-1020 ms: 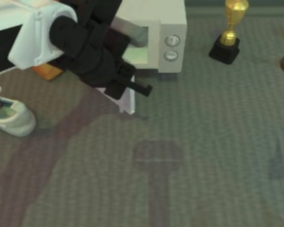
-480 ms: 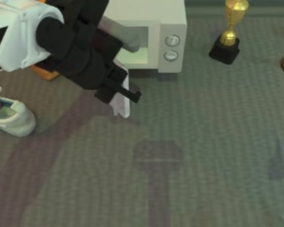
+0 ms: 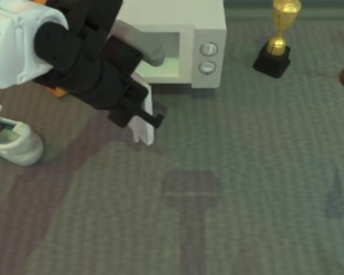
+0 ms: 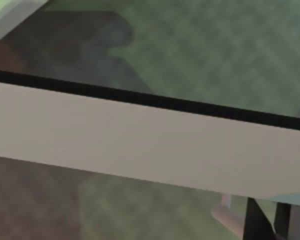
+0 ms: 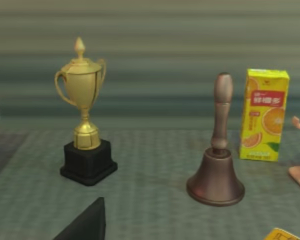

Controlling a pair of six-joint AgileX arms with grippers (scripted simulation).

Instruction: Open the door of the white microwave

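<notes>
The white microwave (image 3: 186, 14) stands at the back of the table with two round knobs (image 3: 208, 49) on its right front. Its door (image 3: 145, 127) is swung out toward the front, leaving the cavity (image 3: 169, 54) open to view. My left gripper (image 3: 151, 118) is shut on the door's free edge in front of the cavity's left side. In the left wrist view the door (image 4: 140, 145) is a pale band across the frame, with a dark finger (image 4: 257, 225) below it. My right gripper (image 5: 150, 237) is parked off to the right, open, with one dark finger (image 5: 87, 225) showing.
A gold trophy (image 3: 279, 34) on a black base stands right of the microwave. A bronze bell (image 5: 216, 150) and a yellow juice carton (image 5: 265, 115) stand farther right. A white shoe (image 3: 11, 140) lies at the left edge, and an orange box (image 3: 57, 90) peeks from under my left arm.
My left gripper has moved left and slightly toward the front with the door in it. The door has swung further open and more of the cavity shows.
</notes>
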